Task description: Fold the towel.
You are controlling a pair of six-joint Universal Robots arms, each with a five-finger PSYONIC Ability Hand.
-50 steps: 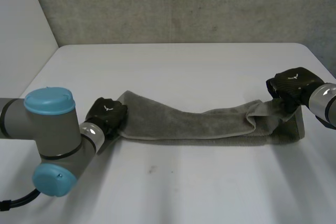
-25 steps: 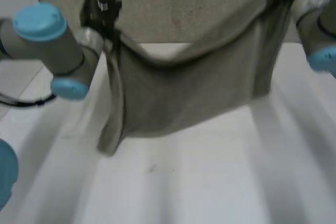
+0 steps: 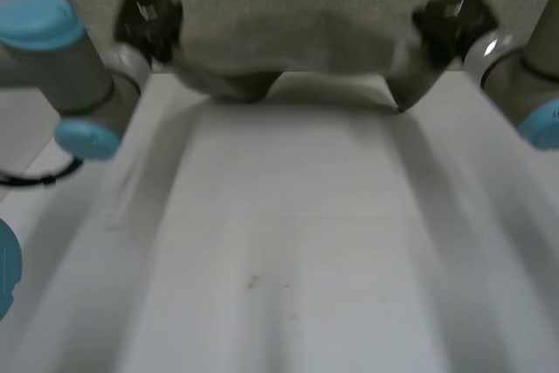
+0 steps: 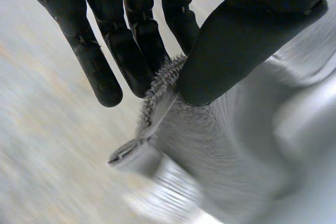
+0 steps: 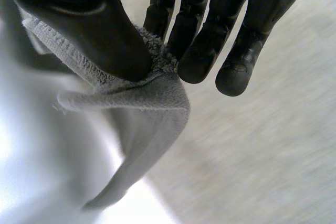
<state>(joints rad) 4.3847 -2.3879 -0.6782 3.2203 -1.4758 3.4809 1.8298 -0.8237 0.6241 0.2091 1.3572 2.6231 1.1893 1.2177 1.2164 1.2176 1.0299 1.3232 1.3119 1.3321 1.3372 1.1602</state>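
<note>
Towel (image 3: 288,45): grey terry cloth, held up over the far end of the table (image 3: 288,242) and stretched wide between the two hands
Towel shape: the span between the hands billows as a broad sheet, arching upward in the middle; a rounded bunch of folds droops near the left hand, and a narrow pointed flap hangs below the right hand
Towel surface: short looped pile, fuzzy along the gripped edge; the left wrist view shows a flat hemmed band at the corner, the right wrist view a doubled-over fold under the thumb
Towel and table: the lowest folds hang at the table's far edge; cannot tell whether they touch it
Left hand (image 3: 148,22): above the table's far left side, at one upper corner of the towel
Left hand grip: the thumb presses the towel's edge against the straight fingers (image 4: 131,56), pinching it
Right hand (image 3: 450,28): above the table's far right side, at the other upper corner
Right hand grip: the thumb clamps the towel's edge against the fingers (image 5: 210,40), pinching it
Arms: the left arm (image 3: 61,67) and right arm (image 3: 524,85) reach in from either side of the table
</note>
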